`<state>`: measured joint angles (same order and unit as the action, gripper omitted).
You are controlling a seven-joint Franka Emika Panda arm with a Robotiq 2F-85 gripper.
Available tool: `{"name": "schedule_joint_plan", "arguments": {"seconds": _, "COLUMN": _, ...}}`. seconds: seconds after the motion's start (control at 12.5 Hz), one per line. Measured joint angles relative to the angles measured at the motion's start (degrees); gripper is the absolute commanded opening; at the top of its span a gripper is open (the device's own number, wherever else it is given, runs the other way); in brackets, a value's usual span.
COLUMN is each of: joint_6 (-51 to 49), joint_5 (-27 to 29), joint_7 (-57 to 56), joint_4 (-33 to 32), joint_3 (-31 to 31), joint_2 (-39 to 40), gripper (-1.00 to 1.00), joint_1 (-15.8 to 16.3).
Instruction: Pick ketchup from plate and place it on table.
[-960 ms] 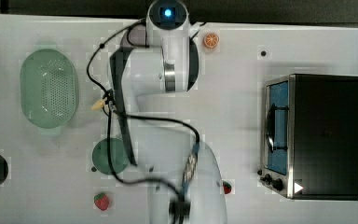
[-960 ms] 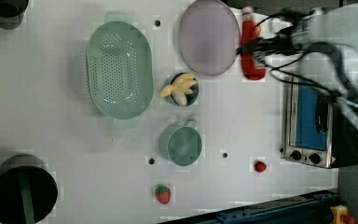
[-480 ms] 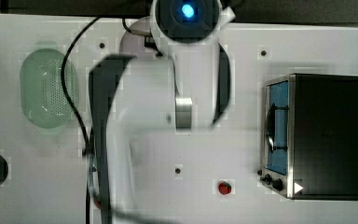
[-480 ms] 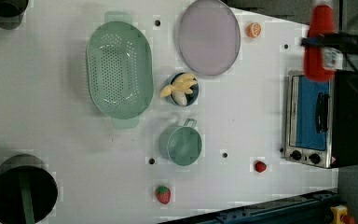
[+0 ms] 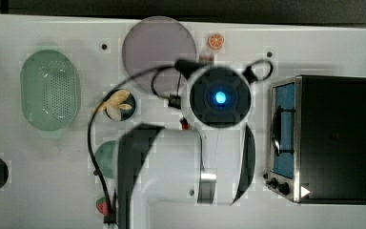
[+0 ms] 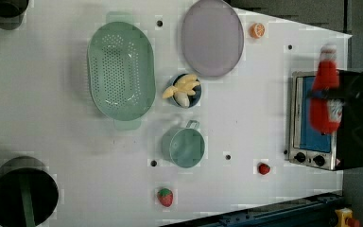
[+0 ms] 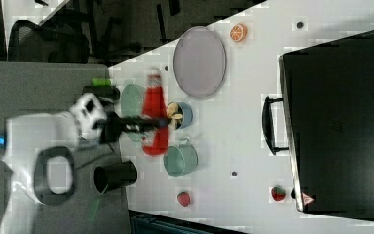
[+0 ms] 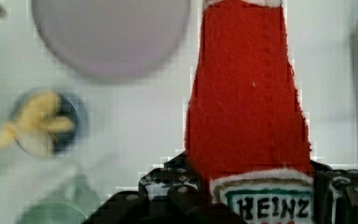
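Robot hand [image 7: 148, 124] clamped around middle of slim red ketchup bottle with whitish cap [image 7: 155, 114], bottle lifted clear above white tabletop [image 6: 246, 123]. Pale greyish-mauve round plate [image 6: 211, 37] bare. In left view, bottle [image 6: 326, 97] overlaps silver toaster oven [image 6: 319, 120].

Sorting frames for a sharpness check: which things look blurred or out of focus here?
Wrist view: the ketchup is crisp, while the plate and banana bowl behind are soft. Left view: the ketchup looks smeared. Top view: the blue light on the arm glares.
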<state>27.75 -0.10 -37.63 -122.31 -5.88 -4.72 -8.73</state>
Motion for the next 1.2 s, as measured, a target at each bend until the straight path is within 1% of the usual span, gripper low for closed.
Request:
{"name": "schedule_joint_plan", "arguments": {"seconds": 0.16, "joint_6": 2.85, "joint_5": -0.02, "joint_7": 0.00, "joint_4": -8.39, "joint_3": 0.65, "joint_2": -0.65, "gripper": 0.18, "joint_1": -0.48}}
{"name": "schedule_joint_plan", "arguments": {"seconds": 0.24, "joint_6": 6.74, "joint_5": -0.02, "joint_7": 0.00, "joint_4": -11.86, "joint_3": 1.16, "joint_2": 0.01, "gripper": 0.18, "joint_1": -0.50}}
{"name": "schedule_joint_plan", "arguments": {"seconds": 0.48, "joint_6": 18.24, "joint_5": 0.57, "joint_7": 0.03, "joint_4": -18.02, "joint_3": 1.87, "joint_2": 5.10, "gripper": 0.18, "joint_1": -0.84}}
{"name": "schedule_joint_plan", "arguments": {"seconds": 0.64, "joint_6": 21.37, "joint_5": 0.97, "joint_7": 0.03, "joint_4": -19.70, "joint_3": 1.91, "joint_2": 9.57, "gripper": 0.18, "joint_1": -0.93}}
{"name": "schedule_joint_plan", "arguments": {"seconds": 0.72, "joint_6": 22.83, "joint_5": 0.88, "joint_7": 0.06, "joint_4": -19.92, "joint_3": 1.90, "joint_2": 12.14, "gripper": 0.24, "joint_1": -0.98}}
{"name": "schedule_joint_plan", "arguments": {"seconds": 0.8, "joint_6": 24.28, "joint_5": 0.82, "joint_7": 0.08, "joint_4": -19.81, "joint_3": 1.86, "joint_2": 14.69, "gripper": 0.43, "joint_1": -0.98}}
{"name": "schedule_joint_plan", "arguments": {"seconds": 0.96, "joint_6": 28.28, "joint_5": 0.81, "joint_7": 0.08, "joint_4": -19.81, "joint_3": 1.84, "joint_2": 18.23, "gripper": 0.88, "joint_1": -0.94}}
{"name": "schedule_joint_plan", "arguments": {"seconds": 1.04, "joint_6": 30.61, "joint_5": 0.81, "joint_7": 0.08, "joint_4": -19.92, "joint_3": 1.79, "joint_2": 18.96, "gripper": 0.99, "joint_1": -0.97}}
{"name": "schedule_joint_plan", "arguments": {"seconds": 1.2, "joint_6": 33.18, "joint_5": 0.81, "joint_7": 0.14, "joint_4": -19.70, "joint_3": 1.85, "joint_2": 18.39, "gripper": 1.00, "joint_1": -0.81}}
